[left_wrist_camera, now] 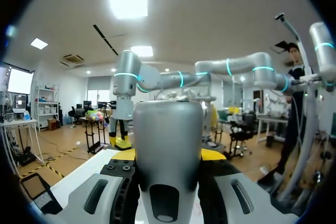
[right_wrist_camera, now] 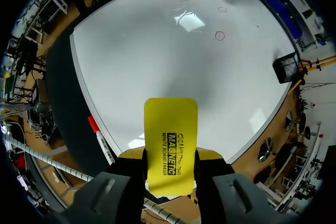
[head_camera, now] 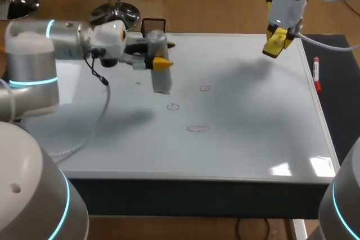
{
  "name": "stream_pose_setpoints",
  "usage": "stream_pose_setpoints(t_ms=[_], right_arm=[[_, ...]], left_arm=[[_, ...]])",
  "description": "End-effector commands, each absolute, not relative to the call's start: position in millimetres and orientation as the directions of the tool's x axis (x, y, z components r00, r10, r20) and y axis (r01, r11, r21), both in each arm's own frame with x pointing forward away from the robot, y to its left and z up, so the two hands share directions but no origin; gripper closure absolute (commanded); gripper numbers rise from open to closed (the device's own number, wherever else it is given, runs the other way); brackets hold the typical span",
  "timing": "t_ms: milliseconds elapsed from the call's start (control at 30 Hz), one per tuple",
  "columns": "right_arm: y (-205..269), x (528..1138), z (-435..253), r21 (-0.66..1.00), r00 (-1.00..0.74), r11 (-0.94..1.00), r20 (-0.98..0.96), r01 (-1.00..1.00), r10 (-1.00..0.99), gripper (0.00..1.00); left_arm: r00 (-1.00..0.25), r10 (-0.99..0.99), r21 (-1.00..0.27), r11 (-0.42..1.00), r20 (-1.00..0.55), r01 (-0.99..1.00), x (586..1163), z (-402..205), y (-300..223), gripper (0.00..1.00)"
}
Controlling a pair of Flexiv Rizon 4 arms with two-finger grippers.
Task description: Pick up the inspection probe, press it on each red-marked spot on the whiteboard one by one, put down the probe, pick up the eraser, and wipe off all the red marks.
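My left gripper [head_camera: 160, 62] is shut on the grey inspection probe [head_camera: 162, 80], which hangs upright over the whiteboard [head_camera: 253, 111], left of three red circles [head_camera: 205, 88] [head_camera: 173, 107] [head_camera: 197, 128]. In the left wrist view the probe [left_wrist_camera: 168, 145] fills the gap between the fingers of the left gripper [left_wrist_camera: 168, 156]. Whether its tip touches the board I cannot tell. Above the board's far right corner, my right gripper [head_camera: 277, 44] is shut on the yellow eraser [right_wrist_camera: 170, 142]; the red circles [right_wrist_camera: 219, 35] lie nearer me and to the left of the right gripper [right_wrist_camera: 170, 157].
A red-capped marker [head_camera: 316, 75] lies on the dark mat just off the board's right edge, also beside my right gripper as the marker [right_wrist_camera: 100, 139]. A black holder [head_camera: 153, 25] stands at the board's far edge behind the left gripper.
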State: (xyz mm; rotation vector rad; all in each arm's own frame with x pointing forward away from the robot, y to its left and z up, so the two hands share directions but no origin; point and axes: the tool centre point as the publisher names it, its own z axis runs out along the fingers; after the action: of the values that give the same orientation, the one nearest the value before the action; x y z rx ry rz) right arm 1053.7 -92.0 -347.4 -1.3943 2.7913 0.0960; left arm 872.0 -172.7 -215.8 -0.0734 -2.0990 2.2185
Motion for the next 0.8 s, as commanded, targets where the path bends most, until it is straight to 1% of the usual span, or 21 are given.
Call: stream_pose_setpoints(t_ms=[33,367,800], right_arm=[[-93,1054,-347,0.043,-0.599,0.598,-0.043,-0.801,-0.800,1.00],[-93,1054,-347,0.043,-0.599,0.598,-0.043,-0.801,-0.800,1.00],[-93,1054,-347,0.043,-0.599,0.598,-0.043,-0.801,-0.800,1.00]], left_arm=[[-0.992,0.126,-0.999,-0.044,0.023,-0.029,872,-233,-184,1.00],[-0.988,0.149,-0.998,-0.034,0.040,-0.045,872,-263,-194,1.00],[-0.984,0.171,-0.996,-0.053,0.058,-0.068,878,-282,-198,1.00]])
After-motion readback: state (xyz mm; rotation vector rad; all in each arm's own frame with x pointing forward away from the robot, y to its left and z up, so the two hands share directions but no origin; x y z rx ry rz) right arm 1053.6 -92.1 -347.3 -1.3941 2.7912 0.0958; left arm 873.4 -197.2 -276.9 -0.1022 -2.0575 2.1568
